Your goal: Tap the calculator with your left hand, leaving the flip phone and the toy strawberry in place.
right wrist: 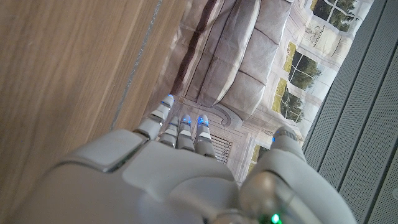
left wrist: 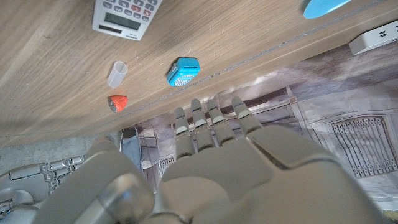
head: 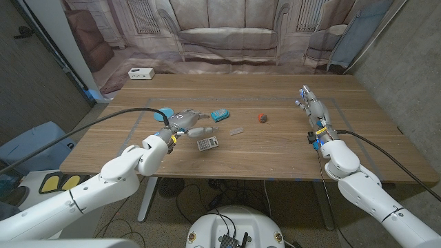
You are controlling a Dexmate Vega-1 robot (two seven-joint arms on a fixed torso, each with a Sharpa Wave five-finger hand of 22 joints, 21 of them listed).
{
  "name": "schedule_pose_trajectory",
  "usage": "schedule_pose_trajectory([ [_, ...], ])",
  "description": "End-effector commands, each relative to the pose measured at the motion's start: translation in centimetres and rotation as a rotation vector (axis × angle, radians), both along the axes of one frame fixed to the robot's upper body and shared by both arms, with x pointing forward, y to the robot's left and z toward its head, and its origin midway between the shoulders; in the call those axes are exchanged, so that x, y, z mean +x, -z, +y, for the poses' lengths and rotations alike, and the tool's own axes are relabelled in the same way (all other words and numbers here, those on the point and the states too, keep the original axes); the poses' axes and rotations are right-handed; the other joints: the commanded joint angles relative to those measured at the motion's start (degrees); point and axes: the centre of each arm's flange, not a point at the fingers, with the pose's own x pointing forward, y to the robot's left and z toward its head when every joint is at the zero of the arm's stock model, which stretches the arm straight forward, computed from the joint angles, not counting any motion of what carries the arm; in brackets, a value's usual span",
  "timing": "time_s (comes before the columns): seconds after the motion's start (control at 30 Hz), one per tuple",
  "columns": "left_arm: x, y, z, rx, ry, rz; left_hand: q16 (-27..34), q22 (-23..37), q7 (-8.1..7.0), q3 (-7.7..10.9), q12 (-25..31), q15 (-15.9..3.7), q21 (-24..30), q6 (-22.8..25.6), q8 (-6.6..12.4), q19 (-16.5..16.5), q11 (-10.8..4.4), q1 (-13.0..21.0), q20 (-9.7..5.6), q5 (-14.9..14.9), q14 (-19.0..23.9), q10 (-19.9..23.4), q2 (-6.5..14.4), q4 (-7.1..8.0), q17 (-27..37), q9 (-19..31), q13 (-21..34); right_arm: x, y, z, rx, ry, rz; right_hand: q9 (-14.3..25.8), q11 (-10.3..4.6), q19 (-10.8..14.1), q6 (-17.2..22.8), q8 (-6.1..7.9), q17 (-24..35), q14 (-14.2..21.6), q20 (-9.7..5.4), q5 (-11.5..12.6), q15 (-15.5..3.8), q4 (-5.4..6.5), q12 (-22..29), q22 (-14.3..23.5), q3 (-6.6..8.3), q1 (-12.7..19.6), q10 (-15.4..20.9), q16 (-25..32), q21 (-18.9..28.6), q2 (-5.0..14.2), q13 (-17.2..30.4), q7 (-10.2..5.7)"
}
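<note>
The calculator (head: 208, 143) is grey-white with dark keys and lies on the wooden table (head: 275, 155) left of centre; its display end also appears in the left wrist view (left wrist: 124, 15). My left hand (head: 187, 122) hovers just behind and to the left of it, fingers stretched out and apart, holding nothing (left wrist: 211, 155). The teal flip phone (head: 220, 114) (left wrist: 183, 71) lies beyond the calculator. The red toy strawberry (head: 262, 118) (left wrist: 117, 102) sits further right. My right hand (head: 310, 105) (right wrist: 180, 168) stands at the right side, fingers straight, empty.
A small grey piece (head: 236, 131) (left wrist: 116, 73) lies between the calculator and the strawberry. A blue disc (head: 164, 112) (left wrist: 326, 6) sits behind my left hand. A white box (head: 140, 73) (left wrist: 376, 37) stands at the far left corner.
</note>
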Motion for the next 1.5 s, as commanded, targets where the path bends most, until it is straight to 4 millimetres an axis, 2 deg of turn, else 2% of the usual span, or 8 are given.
schedule_pose_trajectory([
  [0.03, -0.2, -0.1, 0.3, -0.074, 0.020, -0.023, -0.33, 0.32, 0.98, 0.05, -0.30, -0.30, 0.18, -0.85, 0.58, 0.51, 0.28, 0.44, 0.09, -0.19, -0.43, -0.86, 0.11, -0.20, 0.09, 0.04, 0.25, 0.2, 0.0, 0.1, -0.001, -0.006, 0.004, 0.19, 0.10, 0.50, 0.54, -0.08, 0.10, 0.11, 0.10, -0.23, 0.32, -0.38, -0.13, 0.13, -0.07, 0.08, 0.60, -0.07, -0.09, 0.59, 0.12, 0.00],
  [0.27, -0.2, -0.5, 0.5, -0.125, 0.026, -0.034, -0.34, 0.31, 2.66, -0.02, -0.34, -0.30, 0.08, 0.88, 1.56, 0.42, 0.58, 0.37, -0.38, -0.23, -0.67, -1.02, 0.10, -0.26, 0.07, 0.00, 0.24, 0.5, 0.0, 0.2, -0.001, -0.011, 0.000, 0.19, 0.03, 0.50, 0.52, -0.09, 0.11, 0.07, 0.09, -0.24, 0.35, -0.36, -0.15, 0.13, -0.10, 0.03, 0.57, -0.07, -0.10, 0.62, 0.12, 0.03],
  [0.43, -0.3, -1.0, 0.7, -0.180, 0.041, -0.053, -0.33, 0.29, 3.66, -0.08, -0.58, -0.10, 0.04, 2.53, 2.18, 0.44, 1.48, 0.29, -0.92, -0.27, -0.79, -1.72, 0.08, -0.32, 0.06, -0.04, 0.20, 0.7, 0.0, 0.2, 0.004, -0.018, -0.005, 0.19, 0.07, 0.54, 0.51, -0.10, 0.10, 0.17, 0.14, -0.24, 0.33, -0.40, -0.13, 0.13, -0.12, 0.06, 0.65, -0.05, -0.09, 0.60, 0.12, 0.02],
  [0.47, -0.3, -1.1, 0.7, -0.190, 0.042, -0.056, -0.33, 0.28, 3.71, -0.10, -0.66, -0.04, 0.05, 2.62, 2.18, 0.48, 1.82, 0.28, -1.31, -0.27, -0.81, -1.95, 0.09, -0.33, 0.05, -0.05, 0.19, 0.7, 0.1, 0.3, 0.001, -0.019, -0.007, 0.19, 0.05, 0.56, 0.51, -0.10, 0.10, 0.16, 0.12, -0.24, 0.32, -0.41, -0.13, 0.13, -0.12, 0.06, 0.64, -0.05, -0.08, 0.60, 0.12, -0.01],
  [0.93, -0.3, -2.5, 1.6, -0.315, 0.041, -0.083, -0.36, 0.25, 3.94, -0.16, -0.71, 0.49, -0.08, 3.78, 2.42, 0.31, 2.10, 0.18, -1.57, -0.30, -1.11, -2.26, 0.12, -0.38, 0.04, -0.08, 0.14, 0.8, 0.2, 0.3, 0.008, -0.028, -0.028, 0.19, 0.03, 0.87, 0.66, -0.05, 0.12, 0.54, -0.03, -0.25, 0.20, -0.40, -0.04, 0.12, -0.19, -0.01, 0.93, 0.09, 0.01, 0.63, 0.12, 0.05],
  [1.23, 0.2, -3.3, 2.1, -0.421, 0.114, -0.057, -0.32, 0.24, 5.01, -0.24, -0.65, 0.77, -0.21, 4.18, 2.42, 0.00, 2.30, 0.05, -1.90, -0.33, -1.15, -2.26, 0.12, -0.39, 0.04, -0.09, 0.11, 0.7, -0.1, 0.1, 0.010, -0.027, -0.038, 0.19, 0.09, 1.22, 0.84, 0.00, 0.12, 0.78, -0.09, -0.25, 0.21, -0.43, 0.02, 0.12, -0.21, 0.01, 1.17, 0.17, 0.11, 0.67, 0.11, 0.20],
  [1.27, 0.3, -3.4, 2.1, -0.430, 0.123, -0.049, -0.29, 0.23, 5.28, -0.26, -0.64, 0.80, -0.21, 4.29, 2.42, 0.00, 2.67, 0.02, -1.90, -0.34, -1.13, -2.26, 0.12, -0.39, 0.04, -0.09, 0.10, 0.7, -0.2, 0.0, 0.008, -0.028, -0.038, 0.19, 0.09, 1.24, 0.86, 0.01, 0.12, 0.81, -0.12, -0.25, 0.20, -0.43, 0.03, 0.12, -0.21, 0.01, 1.21, 0.17, 0.12, 0.67, 0.11, 0.18],
  [1.5, 0.9, -4.1, 2.2, -0.503, 0.180, 0.020, -0.27, 0.23, 5.57, -0.31, -0.67, 1.11, -0.20, 4.20, 2.30, 0.02, 2.80, -0.08, -1.75, -0.34, -1.13, -2.40, 0.14, -0.37, 0.05, -0.09, 0.09, 1.0, -0.2, 0.1, 0.043, -0.074, -0.052, 0.19, 0.04, 1.44, 1.08, 0.08, 0.12, 0.99, -0.15, -0.25, 0.15, -0.44, 0.07, 0.12, -0.25, -0.01, 1.37, 0.22, 0.16, 0.67, 0.11, 0.23],
])
